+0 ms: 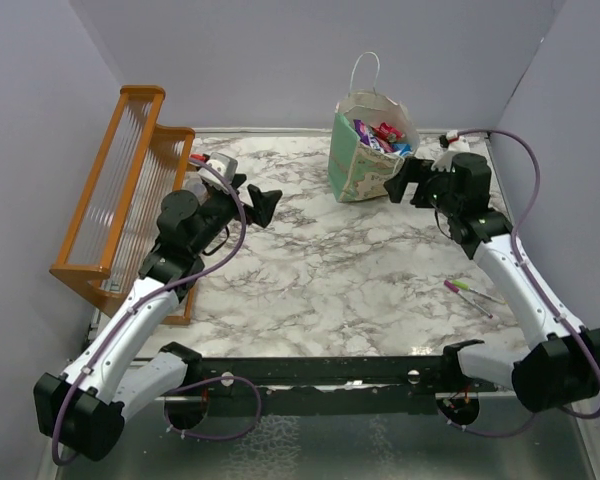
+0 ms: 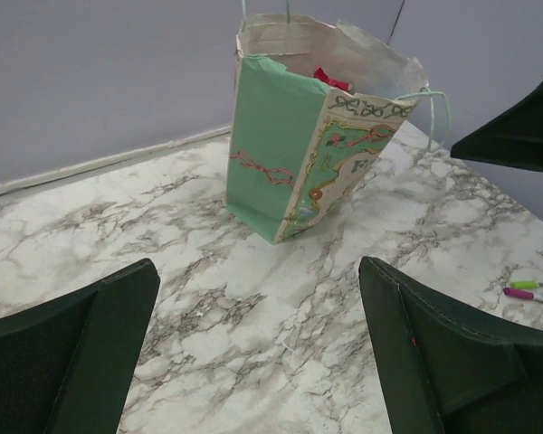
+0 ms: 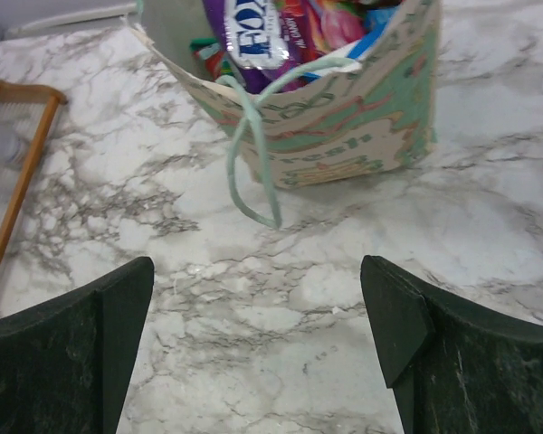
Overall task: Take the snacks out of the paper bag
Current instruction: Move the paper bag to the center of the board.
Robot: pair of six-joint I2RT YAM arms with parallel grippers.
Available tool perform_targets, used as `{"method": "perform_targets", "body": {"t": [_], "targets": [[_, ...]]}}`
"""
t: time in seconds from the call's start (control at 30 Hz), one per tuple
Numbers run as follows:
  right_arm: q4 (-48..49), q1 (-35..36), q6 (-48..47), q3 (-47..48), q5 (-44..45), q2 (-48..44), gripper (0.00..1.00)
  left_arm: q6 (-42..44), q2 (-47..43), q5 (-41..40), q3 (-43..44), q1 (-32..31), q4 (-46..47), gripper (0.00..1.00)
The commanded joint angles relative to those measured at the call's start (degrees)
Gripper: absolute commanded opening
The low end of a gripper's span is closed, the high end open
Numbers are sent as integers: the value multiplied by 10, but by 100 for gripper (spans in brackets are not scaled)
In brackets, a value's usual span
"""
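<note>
The pale-green paper bag [image 1: 360,160] stands upright at the back of the marble table with its mouth open. Shiny snacks [image 1: 380,135] in purple, red and blue fill it to the top. My right gripper [image 1: 400,185] hangs open just right of the bag, near its lower side. In the right wrist view the bag [image 3: 362,136] is close ahead, with a purple packet [image 3: 262,36] inside and a loop handle [image 3: 253,154] drooping over the front; the gripper [image 3: 258,271] holds nothing. My left gripper [image 1: 263,205] is open and well left of the bag [image 2: 290,154]; this gripper [image 2: 258,271] is empty too.
An orange wooden rack [image 1: 130,190] stands along the left edge, beside my left arm. Pink and green pens [image 1: 470,293] lie on the table at the right, by my right forearm. Grey walls close in the back and both sides.
</note>
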Motion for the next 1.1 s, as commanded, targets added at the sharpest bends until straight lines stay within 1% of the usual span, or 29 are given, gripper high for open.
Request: {"method": "perform_targets", "body": {"t": [0.0,0.1,0.13,0.17,0.23,0.33,0.5,0.57,0.73,0.77,0.8,0.97,1.07], "targets": [[-11,-4,7,65,-118,55,95,7,8,37,-2,-8,34,95],[-6,-6,0,90,-121,86,89,9,15,42,3,-13,26,95],[-14,-6,-2,100,-111,97,84,10,18,43,5,-15,24,95],[-22,-6,-7,113,-103,110,74,11,20,44,7,-16,21,95],[-41,-6,-23,135,-86,130,63,14,23,46,9,-18,19,94],[-47,-7,-36,148,-65,143,51,16,25,45,9,-19,19,94],[-47,-7,-47,151,-96,142,33,17,28,41,9,-20,18,94],[-54,-6,-48,151,-104,139,21,18,29,40,11,-20,14,93],[-63,-6,-51,144,-151,122,4,15,29,38,13,-21,12,93],[-67,-6,-53,144,-160,120,2,14,28,39,13,-21,11,93],[-72,-7,-56,147,-168,119,1,13,27,40,13,-21,10,93],[-118,-3,-73,164,-219,114,1,13,20,35,15,-25,7,93],[-147,12,-82,168,-229,101,1,10,14,32,17,-26,5,93]]}}
